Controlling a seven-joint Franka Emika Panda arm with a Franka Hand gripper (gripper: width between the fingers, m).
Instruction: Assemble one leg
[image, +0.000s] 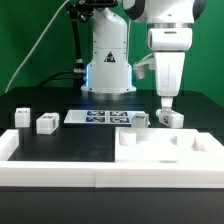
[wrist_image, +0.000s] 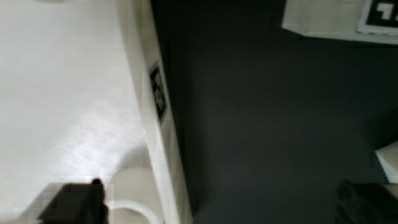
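The leg (image: 172, 118) is a small white block standing on the black counter (image: 60, 138), toward the exterior view's right, just below and beside the arm's jaws. One face carries a black-and-white square tag. The jaws hang over it, apart and holding nothing. In the wrist view one dark finger (wrist_image: 71, 205) shows at one edge and a dark shape at the opposite edge seems to be its mate, with counter, a white rim and a round white piece between them.

The block looks like hard moulded plastic, so it is probably light and stiff, not fragile, and somewhat slick. It should not give under pressure, but it could skid or twist if it is pinched off-centre. The flat, parallel side faces look like the best hold, taken low and square across the middle.

Two similar blocks (image: 46, 122) sit well apart, toward the exterior view's left. A flat white marker board (image: 100, 117) lies between the groups. A large white tray-like piece (image: 60, 160) with raised rims and a smooth matte surface fills the foreground.
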